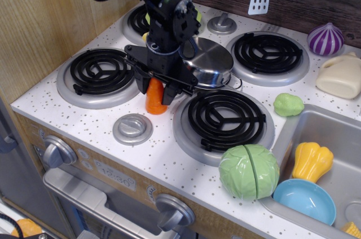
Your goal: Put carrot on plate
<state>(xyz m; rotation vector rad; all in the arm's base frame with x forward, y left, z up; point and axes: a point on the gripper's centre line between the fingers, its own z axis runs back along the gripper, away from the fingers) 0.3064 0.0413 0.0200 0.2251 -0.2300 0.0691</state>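
The orange carrot (153, 99) stands upright on the white counter between the front-left burner (101, 72) and the front-right burner (225, 118). My black gripper (156, 91) is down over it, one finger on each side of the carrot's upper part, pressed against it. The lime-green plate (198, 17) lies on the back-left burner behind the arm. Only slivers of it show.
A steel pot (208, 61) sits right behind the gripper. A round knob (132, 129) lies in front of the carrot. A green cabbage (249, 171), a blue bowl (304, 200) and a yellow squash (311, 161) are at the sink on the right. A wooden wall (45, 19) stands on the left.
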